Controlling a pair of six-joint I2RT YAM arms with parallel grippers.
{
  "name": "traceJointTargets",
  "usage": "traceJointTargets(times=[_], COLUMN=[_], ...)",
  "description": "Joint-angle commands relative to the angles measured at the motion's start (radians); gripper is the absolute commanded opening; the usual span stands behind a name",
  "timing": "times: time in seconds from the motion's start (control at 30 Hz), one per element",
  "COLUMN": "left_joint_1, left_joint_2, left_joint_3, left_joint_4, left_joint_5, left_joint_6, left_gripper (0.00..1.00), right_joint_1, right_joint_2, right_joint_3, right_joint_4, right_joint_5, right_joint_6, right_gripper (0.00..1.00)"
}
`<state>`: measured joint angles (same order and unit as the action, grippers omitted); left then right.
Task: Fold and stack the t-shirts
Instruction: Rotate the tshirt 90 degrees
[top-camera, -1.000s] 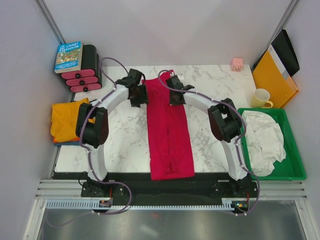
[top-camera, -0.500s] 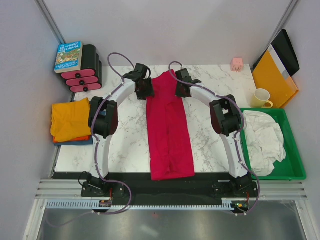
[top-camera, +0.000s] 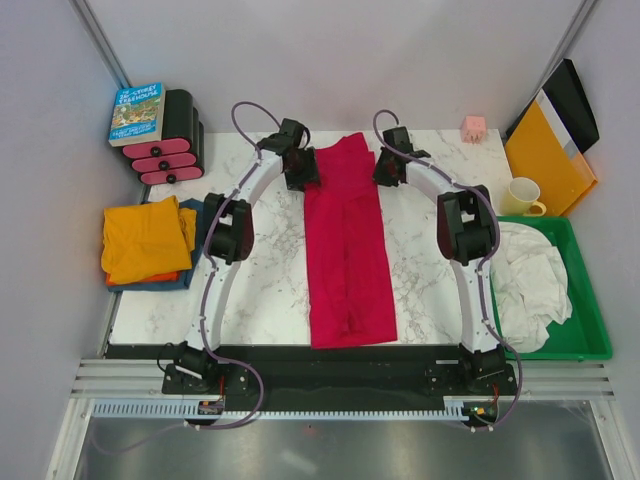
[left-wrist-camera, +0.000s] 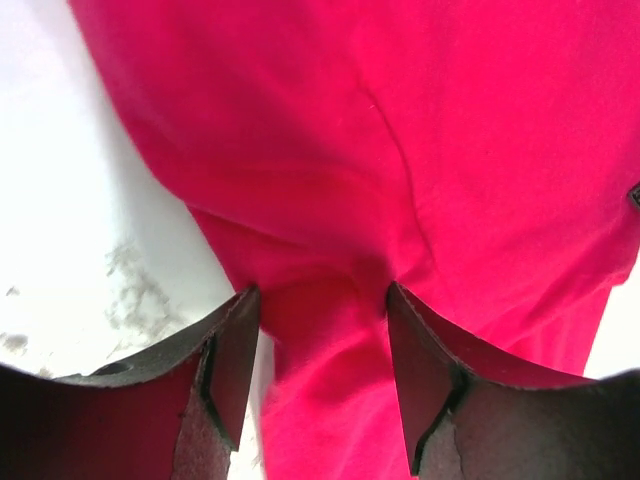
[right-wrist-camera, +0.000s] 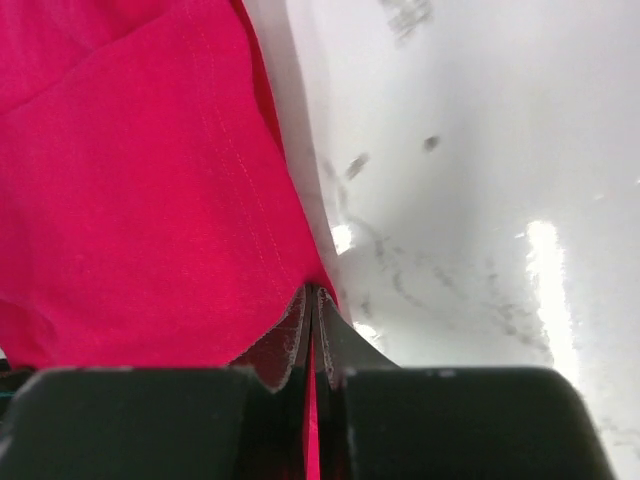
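Crimson t-shirt (top-camera: 348, 245) lies as long narrow strip down middle of marble table (top-camera: 260, 290), far end between both wrists. Left gripper (left-wrist-camera: 320, 300) part open over bunched fold at far left corner. Right gripper (right-wrist-camera: 312, 295) pinched tight on thin hem at far right corner. Orange t-shirt (top-camera: 145, 238) folded atop dark blue t-shirt (top-camera: 193, 222) at table's left edge.

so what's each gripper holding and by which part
The crimson t-shirt, at its far end: right gripper pinches the right edge, left gripper holds nothing, part open over bunched cloth at the left.
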<state>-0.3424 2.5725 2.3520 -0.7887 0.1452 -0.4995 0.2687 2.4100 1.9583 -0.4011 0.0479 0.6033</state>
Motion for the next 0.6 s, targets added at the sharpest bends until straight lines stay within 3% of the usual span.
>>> traceJointTargets(times=[0.0, 0.2, 0.33, 0.43, 0.47, 0.57], left_joint_1=[0.016, 0.074, 0.080, 0.068, 0.062, 0.034], left_joint_2=[0.072, 0.098, 0.008, -0.135, -0.217, -0.342], left_joint_3=[0.087, 0.128, 0.116, 0.063, 0.014, -0.157], left_joint_4=[-0.044, -0.003, 0.002, 0.017, 0.022, 0.063], left_joint_5=[0.053, 0.114, 0.059, 0.028, 0.019, -0.019], left_joint_6=[0.018, -0.002, 0.027, 0.032, 0.035, 0.030], left_gripper=[0.63, 0.64, 0.63, 0.67, 0.69, 0.71], right_joint_1=[-0.078, -0.102, -0.086, -0.062, -0.045, -0.020], right_joint_2=[0.078, 0.118, 0.005, -0.127, -0.165, -0.320], right_joint_3=[0.002, 0.014, -0.047, -0.073, -0.090, -0.195], right_joint_4=[-0.099, -0.087, 0.036, 0.073, 0.080, 0.082], right_joint_5=[0.030, -0.032, -0.068, -0.054, -0.022, 0.023], right_joint_6=[0.010, 0.020, 0.010, 0.029, 0.036, 0.047], right_gripper=[0.05, 0.06, 0.05, 0.14, 0.22, 0.31])
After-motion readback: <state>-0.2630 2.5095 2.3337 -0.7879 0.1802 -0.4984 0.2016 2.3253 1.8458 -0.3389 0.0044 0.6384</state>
